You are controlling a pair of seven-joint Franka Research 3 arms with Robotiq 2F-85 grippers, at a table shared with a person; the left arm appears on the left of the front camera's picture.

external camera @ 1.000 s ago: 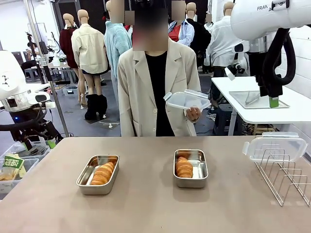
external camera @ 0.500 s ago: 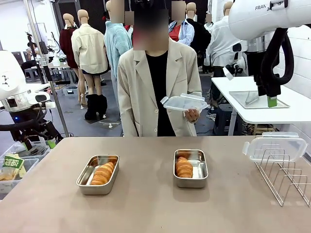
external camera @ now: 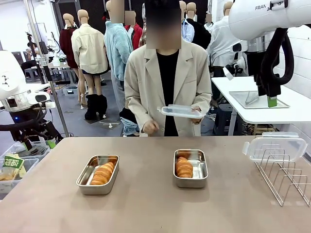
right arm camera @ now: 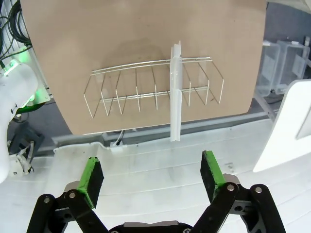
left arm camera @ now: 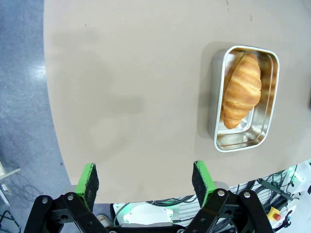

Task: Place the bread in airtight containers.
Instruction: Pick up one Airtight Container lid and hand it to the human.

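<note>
One croissant [external camera: 102, 173] lies in the left box [external camera: 95, 189], the other croissant [external camera: 183, 167] in the right box [external camera: 190, 183]. They look soft and flaky, so pinch the middle gently. The left gripper [left arm camera: 144, 177] and right gripper [right arm camera: 151, 171] are spread wide, holding nothing.

The front camera is looking across the surface [external camera: 146, 204] at a person [external camera: 167, 92] standing at its far edge. The left wrist camera is looking straight down from high up, sharing the left steel box [left arm camera: 243, 138] with the front view. The right wrist camera is looking down on the wire rack [right arm camera: 136, 85], likewise shared.
</note>
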